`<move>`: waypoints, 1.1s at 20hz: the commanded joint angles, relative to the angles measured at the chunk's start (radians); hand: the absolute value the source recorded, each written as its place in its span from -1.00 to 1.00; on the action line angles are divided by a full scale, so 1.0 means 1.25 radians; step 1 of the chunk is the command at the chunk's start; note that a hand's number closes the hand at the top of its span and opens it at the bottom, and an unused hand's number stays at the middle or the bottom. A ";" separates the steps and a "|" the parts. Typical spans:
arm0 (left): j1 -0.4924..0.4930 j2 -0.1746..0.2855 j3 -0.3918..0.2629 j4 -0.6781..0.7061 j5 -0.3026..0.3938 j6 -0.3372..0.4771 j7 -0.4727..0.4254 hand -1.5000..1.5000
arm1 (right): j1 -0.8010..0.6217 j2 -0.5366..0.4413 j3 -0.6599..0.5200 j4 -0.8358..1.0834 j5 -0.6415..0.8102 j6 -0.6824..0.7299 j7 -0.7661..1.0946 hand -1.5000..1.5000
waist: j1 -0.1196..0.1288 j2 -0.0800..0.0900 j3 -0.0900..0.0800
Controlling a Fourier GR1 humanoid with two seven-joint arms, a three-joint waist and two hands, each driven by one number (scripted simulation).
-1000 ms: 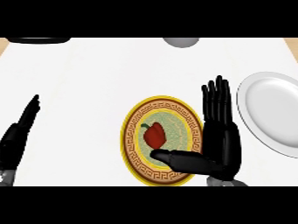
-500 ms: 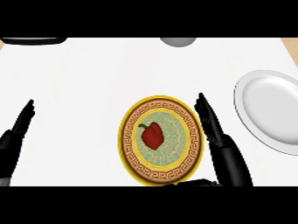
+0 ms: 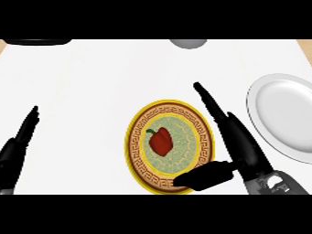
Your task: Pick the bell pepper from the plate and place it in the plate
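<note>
Bell pepper (image 3: 161, 141): long axis runs near-far, stem far-left.

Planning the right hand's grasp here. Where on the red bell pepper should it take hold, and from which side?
Probably the broad red body of the bell pepper, not the thin green stem at its upper-left end. Come from the right: the right hand stands open beside the patterned plate, thumb over its lower rim, and the pepper lies alone mid-plate.

Bright, even light bleaches my tabletop (image 3: 104, 82) almost white. The white plate (image 3: 293, 114) carries soft grey shading near its rim.
</note>
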 commanded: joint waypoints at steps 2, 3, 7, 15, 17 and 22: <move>-0.030 -0.027 0.003 0.036 -0.016 -0.010 -0.006 0.00 | -0.107 0.041 0.021 0.102 0.003 0.097 0.101 -1.00 | 0.000 0.003 0.000; -0.023 0.014 0.041 0.019 0.012 -0.039 -0.001 0.00 | -0.094 0.045 0.049 0.091 0.017 0.102 0.131 -1.00 | 0.001 0.001 0.001; 0.039 0.003 0.042 -0.025 0.001 -0.040 -0.002 0.00 | -0.123 0.020 -0.006 0.130 -0.039 0.217 0.132 -1.00 | 0.003 0.001 0.001; 0.004 -0.051 0.065 0.036 -0.037 -0.050 -0.029 0.00 | -0.124 0.111 0.042 0.290 0.066 0.305 0.051 -1.00 | -0.004 0.001 0.001; 0.031 -0.027 0.057 -0.066 -0.061 -0.035 0.035 0.00 | -0.197 0.121 -0.008 0.358 0.032 0.365 0.050 -1.00 | 0.001 0.001 0.001; 0.024 -0.039 0.093 -0.048 -0.066 -0.086 0.043 0.00 | -0.169 0.186 -0.027 0.444 0.095 0.392 -0.013 -1.00 | -0.002 0.001 0.001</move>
